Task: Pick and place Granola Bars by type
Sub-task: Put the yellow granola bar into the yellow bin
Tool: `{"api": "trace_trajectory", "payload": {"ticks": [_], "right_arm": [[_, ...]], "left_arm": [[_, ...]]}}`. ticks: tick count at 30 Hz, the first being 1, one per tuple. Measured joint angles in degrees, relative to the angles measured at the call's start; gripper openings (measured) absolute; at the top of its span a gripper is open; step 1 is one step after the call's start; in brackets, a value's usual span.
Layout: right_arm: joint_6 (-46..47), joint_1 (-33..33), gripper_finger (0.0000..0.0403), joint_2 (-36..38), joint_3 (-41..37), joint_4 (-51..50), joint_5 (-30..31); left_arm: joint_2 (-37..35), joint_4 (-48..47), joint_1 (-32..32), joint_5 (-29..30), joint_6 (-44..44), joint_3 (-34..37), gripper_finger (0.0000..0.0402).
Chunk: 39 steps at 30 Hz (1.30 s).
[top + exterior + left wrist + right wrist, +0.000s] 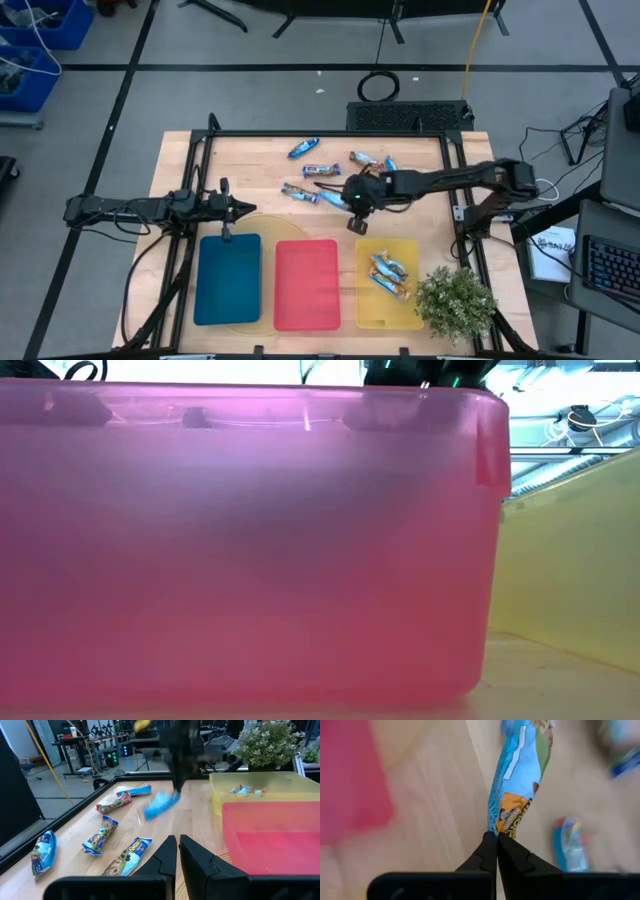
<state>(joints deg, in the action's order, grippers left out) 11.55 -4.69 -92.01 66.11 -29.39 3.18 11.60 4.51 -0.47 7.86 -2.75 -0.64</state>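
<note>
One blue-and-orange granola bar [517, 780] hangs pinched.

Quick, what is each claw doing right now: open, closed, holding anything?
Left gripper: closed, empty, beside the blue tray.
Right gripper: closed on a granola bar, lifted above the table.
</note>
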Motion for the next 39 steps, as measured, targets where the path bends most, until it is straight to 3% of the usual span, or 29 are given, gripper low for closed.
{"api": "trace_trajectory", "payload": {"ticks": [5, 10, 17, 22, 28, 34, 39], "right_arm": [[3.92, 5.12, 0.0, 10.15, 0.0, -1.66, -0.53], [9.27, 12.6, 0.0, 19.34, 0.0, -7.85, -6.81], [29.58, 25.21, 0.0, 27.14, 0.0, -13.84, -7.39], [41.44, 33.66, 0.0, 25.13, 0.0, -13.83, -5.25], [54.69, 41.63, 0.0, 17.8, 0.0, -12.64, -4.73], [58.79, 45.94, 0.0, 9.7, 0.0, -2.55, -4.31], [61.86, 46.45, 0.0, 4.28, 0.0, -1.59, -5.78]], "left_arm": [[0.0, -0.02, 0.01, 0.0, 0.01, 0.0, 0.0031], [0.0, -0.01, 0.01, 0.0, 0.01, 0.0, 0.0031], [0.0, -0.01, 0.0, 0.0, 0.0, 0.0, 0.0031], [0.0, 0.0, 0.0, 0.0, -0.01, 0.0, 0.0031], [0.0, -0.01, 0.02, 0.01, 0.0, 0.0, 0.0031], [0.0, -0.01, 0.01, 0.05, 0.0, 0.0, 0.0031], [0.01, -0.02, 0.01, 0.05, 0.0, 0.0, 0.0031]]}}
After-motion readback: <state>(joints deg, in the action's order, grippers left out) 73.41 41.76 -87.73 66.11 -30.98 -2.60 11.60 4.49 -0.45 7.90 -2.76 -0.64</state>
